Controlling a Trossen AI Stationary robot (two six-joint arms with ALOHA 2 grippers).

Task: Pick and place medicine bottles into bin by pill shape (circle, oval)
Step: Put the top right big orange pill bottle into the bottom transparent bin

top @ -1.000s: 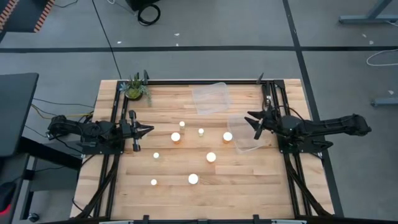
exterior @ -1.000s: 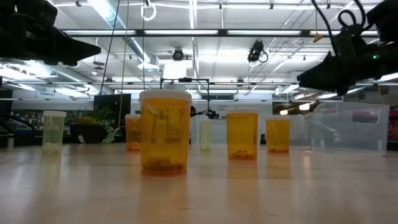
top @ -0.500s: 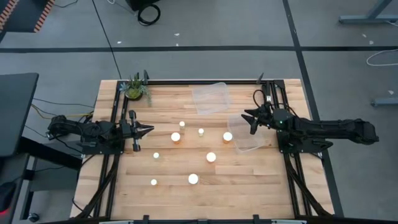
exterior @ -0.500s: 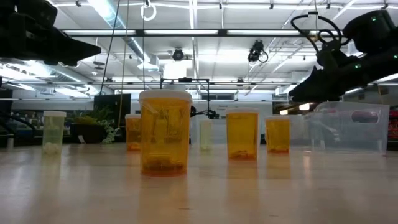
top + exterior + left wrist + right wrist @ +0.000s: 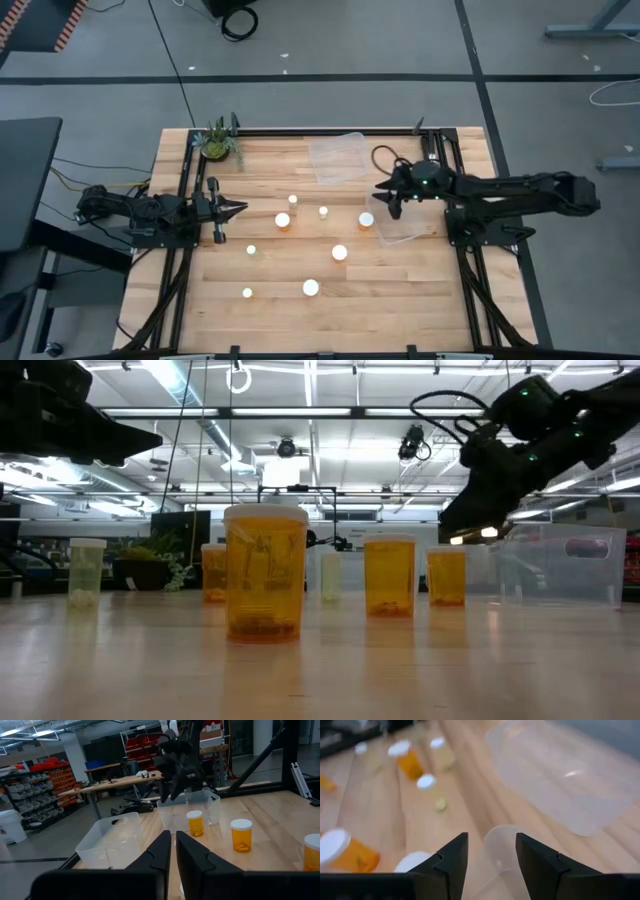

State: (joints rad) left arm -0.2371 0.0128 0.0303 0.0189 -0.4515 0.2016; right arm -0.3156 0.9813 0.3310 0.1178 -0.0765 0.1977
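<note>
Bottle [image 5: 366,220] by the near bin's [image 5: 405,228] corner; right gripper [image 5: 388,199] above it, fingers parted, empty.
Risk: a descent could clip the bin's rim or tip the bottle, as both sit just beside each other. Open tabletop [image 5: 290,320] toward the middle. Left gripper [image 5: 232,209] waits at the left edge, fingers nearly together.

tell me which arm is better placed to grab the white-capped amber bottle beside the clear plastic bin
Right. The right end effector hangs open just beside that white-capped amber bottle by the clear plastic bin. The left end effector sits shut at the table's left edge, farther away.
</note>
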